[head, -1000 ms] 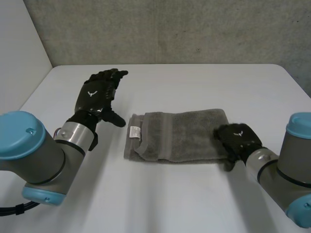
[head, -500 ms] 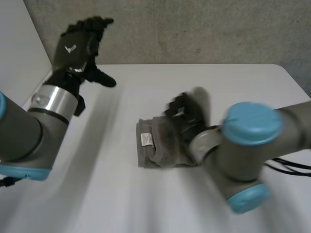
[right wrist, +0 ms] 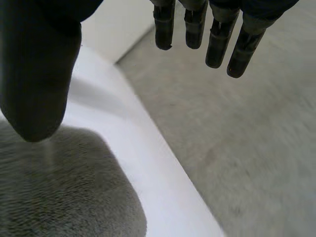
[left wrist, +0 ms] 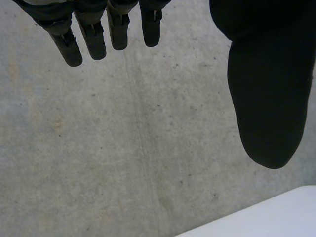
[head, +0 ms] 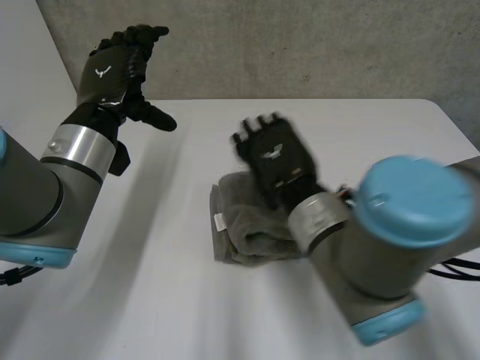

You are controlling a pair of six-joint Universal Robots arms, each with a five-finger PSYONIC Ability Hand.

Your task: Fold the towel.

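the towel (head: 244, 232) lies folded over in the middle of the table (head: 390, 135), the right hand (head: 276, 159) above it with straight, empty fingers, the left hand (head: 111, 71) raised aside, fingers loose and empty.

Likely a bare test lab. A white table (head: 375, 127) meets a grey concrete wall (head: 300, 45) across the frame's top.

Soft, even light keeps the white surface (head: 195, 300) bright, while the concrete wall (head: 300, 45) behind it sits a duller grey. The black left hand (head: 112, 67) and right hand (head: 274, 157) read almost as silhouettes. The towel (head: 247, 232) darkens in its folds. The left arm's metal wrist ring (head: 75, 150) carries a pale sheen.
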